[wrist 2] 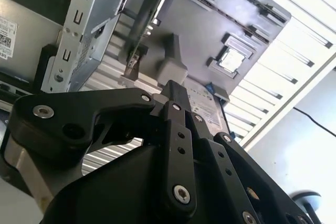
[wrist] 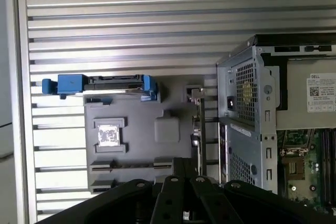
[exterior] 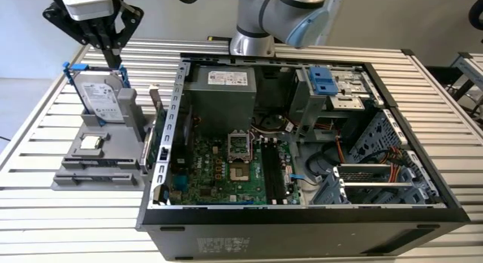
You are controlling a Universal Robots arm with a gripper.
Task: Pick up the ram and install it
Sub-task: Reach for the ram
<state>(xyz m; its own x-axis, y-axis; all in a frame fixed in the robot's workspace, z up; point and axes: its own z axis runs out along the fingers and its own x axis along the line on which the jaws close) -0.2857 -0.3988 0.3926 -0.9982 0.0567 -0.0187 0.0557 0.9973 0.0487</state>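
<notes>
Hovering over holder's (exterior: 90, 178) back edge, claw (exterior: 115, 56) closed, empty; yet to grab ram (wrist: 201, 129) standing in slots at holder's front.

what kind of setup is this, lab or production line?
Probably a robotics lab bench for PC assembly: an open desktop computer case on a slatted aluminium table, a grey parts fixture holding a hard drive, and a robot arm.

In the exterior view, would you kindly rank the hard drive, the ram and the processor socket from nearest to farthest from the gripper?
1. Hard drive, directly under the gripper.
2. Ram, upright in the slots at the holder's front.
3. Processor socket, on the motherboard inside the case.
</notes>
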